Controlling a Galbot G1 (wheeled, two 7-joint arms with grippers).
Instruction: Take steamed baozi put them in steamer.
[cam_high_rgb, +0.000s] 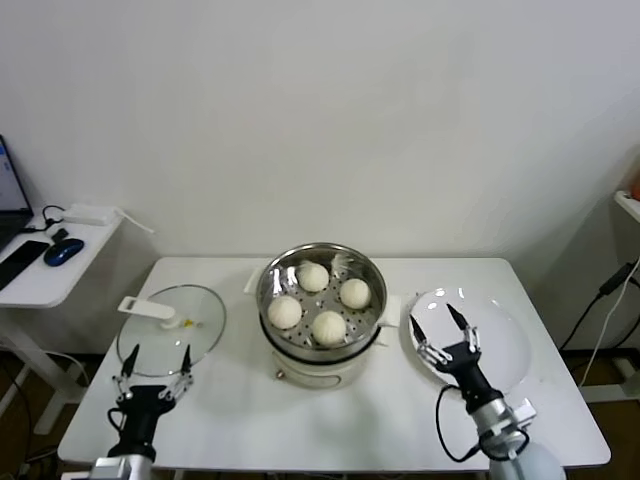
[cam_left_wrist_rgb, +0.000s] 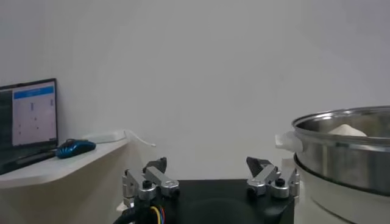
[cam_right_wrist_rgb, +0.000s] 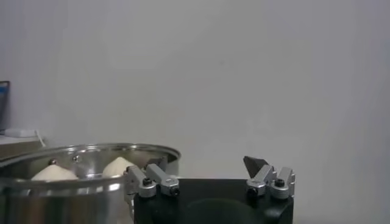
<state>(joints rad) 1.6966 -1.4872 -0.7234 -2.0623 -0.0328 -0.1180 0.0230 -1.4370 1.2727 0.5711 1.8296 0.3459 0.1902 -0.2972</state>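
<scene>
Four steamed baozi sit inside the steamer, spaced apart on its perforated floor, so loading looks done. Best move now, I'd judge: keep both arms clear, no bumping the rim. Left gripper hangs wide open, empty, left of the steamer over the glass lid. Right gripper also wide, empty, right of the steamer above the white plate. Buns: smooth, domed, cream-white, approx. equal size.
</scene>
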